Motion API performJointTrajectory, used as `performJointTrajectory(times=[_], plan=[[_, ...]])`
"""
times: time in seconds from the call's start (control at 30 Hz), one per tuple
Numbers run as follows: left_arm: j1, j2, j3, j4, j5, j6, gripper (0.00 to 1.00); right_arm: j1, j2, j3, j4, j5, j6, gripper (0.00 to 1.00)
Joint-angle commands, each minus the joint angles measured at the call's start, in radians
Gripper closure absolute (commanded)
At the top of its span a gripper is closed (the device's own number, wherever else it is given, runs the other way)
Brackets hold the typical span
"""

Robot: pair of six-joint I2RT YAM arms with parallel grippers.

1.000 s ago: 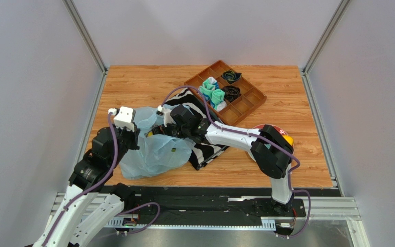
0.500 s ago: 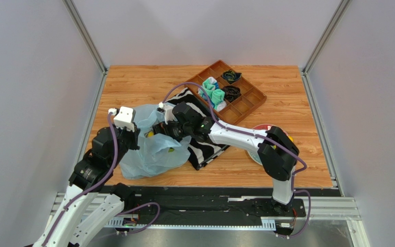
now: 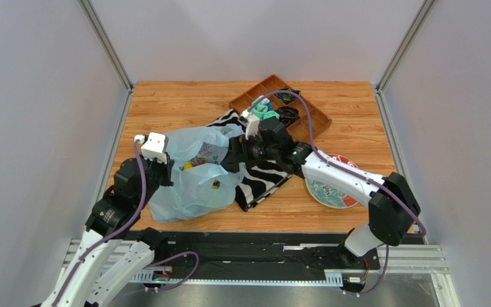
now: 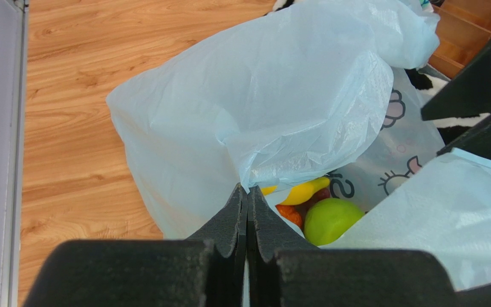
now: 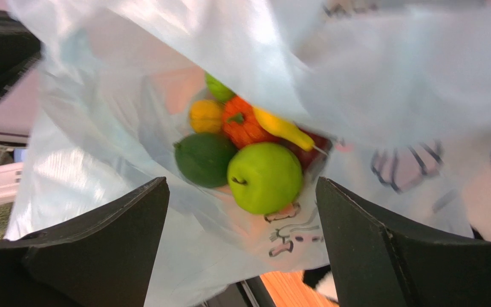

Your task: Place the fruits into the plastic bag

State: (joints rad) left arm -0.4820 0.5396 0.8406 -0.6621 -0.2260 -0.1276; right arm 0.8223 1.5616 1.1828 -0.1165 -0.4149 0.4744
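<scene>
Left gripper (image 4: 247, 198), nearest: fingers pressed flat together on a fold of the plastic bag (image 4: 261, 109) rim, arm bent up from its base, wrist tipped down over the mouth.
Inside bag: green apple (image 5: 265, 177), banana (image 5: 283, 129), dark green round fruit (image 5: 204, 158), lemon (image 5: 206, 115), orange ridged piece (image 5: 241, 125); grape bunch not clearly made out.
Judged near complete: no fruit seen outside bag from above.
Right gripper (image 5: 240, 185): jaws wide apart, holding nothing, facing into the mouth from the far rim, arm stretched across zebra-striped cloth (image 3: 264, 179).
Beyond: plate (image 3: 328, 194), compartment tray (image 3: 311, 131).
</scene>
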Motion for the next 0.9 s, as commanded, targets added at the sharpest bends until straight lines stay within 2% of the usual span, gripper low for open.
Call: performJointTrajectory(times=[0.0, 0.17, 0.37, 0.53, 0.6, 0.87], plan=[[-0.001, -0.007, 0.002, 0.016, 0.001, 0.008, 1.0, -0.023, -0.139, -0.124, -0.012, 0.077, -0.039, 0.12], [-0.001, -0.003, 0.003, 0.015, 0.004, 0.009, 1.0, -0.064, -0.28, -0.218, -0.073, 0.201, -0.051, 0.12], [-0.001, -0.004, 0.003, 0.013, 0.004, 0.009, 1.0, -0.242, -0.429, -0.285, -0.261, 0.381, 0.019, 0.11], [-0.001, -0.006, 0.002, 0.016, 0.005, 0.009, 1.0, -0.451, -0.472, -0.308, -0.443, 0.559, 0.122, 0.0], [-0.001, -0.004, 0.002, 0.018, 0.007, 0.009, 1.0, -0.52, -0.48, -0.308, -0.504, 0.61, 0.156, 0.0], [-0.001, 0.0, 0.002, 0.018, 0.008, 0.011, 1.0, -0.617, -0.492, -0.285, -0.655, 0.85, 0.231, 0.0]])
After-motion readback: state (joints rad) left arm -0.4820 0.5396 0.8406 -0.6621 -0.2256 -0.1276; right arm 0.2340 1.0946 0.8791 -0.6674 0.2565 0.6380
